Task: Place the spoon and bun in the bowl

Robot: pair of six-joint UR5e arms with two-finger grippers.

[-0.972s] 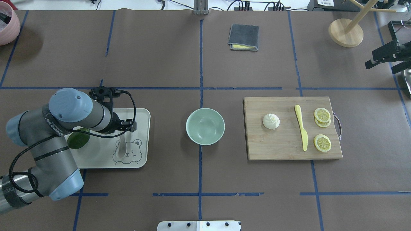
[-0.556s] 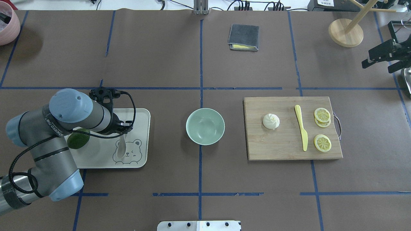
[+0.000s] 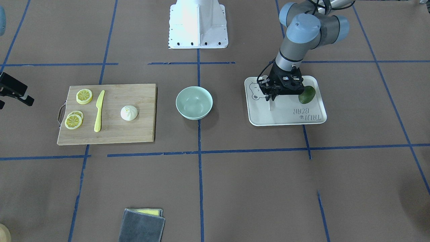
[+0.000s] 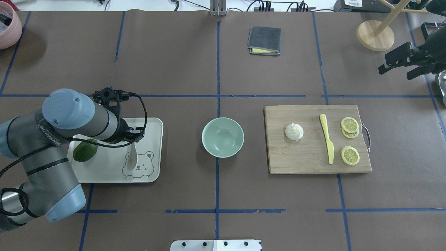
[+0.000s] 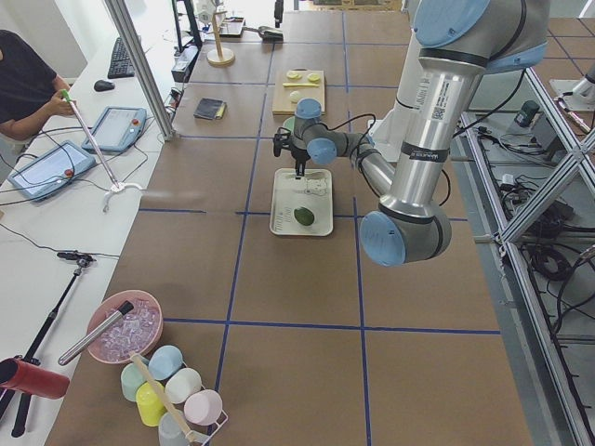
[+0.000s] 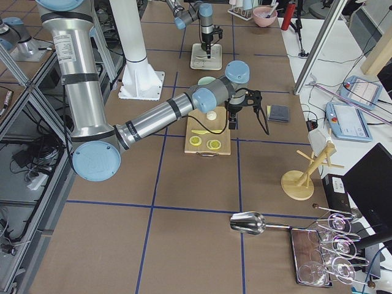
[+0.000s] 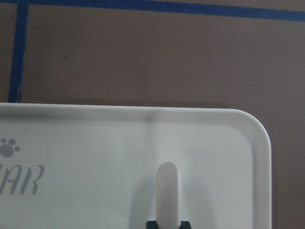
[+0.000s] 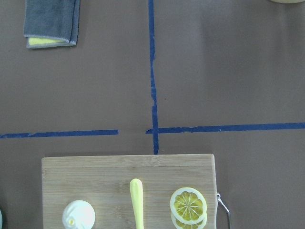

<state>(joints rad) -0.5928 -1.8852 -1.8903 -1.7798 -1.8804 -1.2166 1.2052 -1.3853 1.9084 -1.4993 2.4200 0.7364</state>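
Observation:
The pale spoon [image 4: 132, 157] is over the white bear tray [image 4: 153, 125]. My left gripper [image 4: 134, 138] is shut on its handle, which sticks out past the fingertips in the left wrist view [image 7: 167, 193] and shows in the front view [image 3: 270, 105]. The white pleated bun [image 4: 294, 131] sits on the wooden cutting board [image 4: 306, 162], also seen in the right wrist view [image 8: 78, 214]. The mint-green bowl [image 4: 210, 127] stands empty between tray and board. My right gripper [image 4: 396, 69] is open and empty, high at the far right, well away from the bun.
A green avocado [image 4: 84, 151] lies on the tray beside the left wrist. A yellow knife [image 4: 327, 139] and lemon slices [image 4: 349, 155] share the board. A folded grey cloth [image 4: 264, 40], a wooden stand [image 4: 375, 35] and a pink bowl [image 4: 7, 24] sit at the back.
My left arm has risen a little with its gripper closed on the spoon handle, and the spoon has shifted slightly. My right gripper has moved left, further into view.

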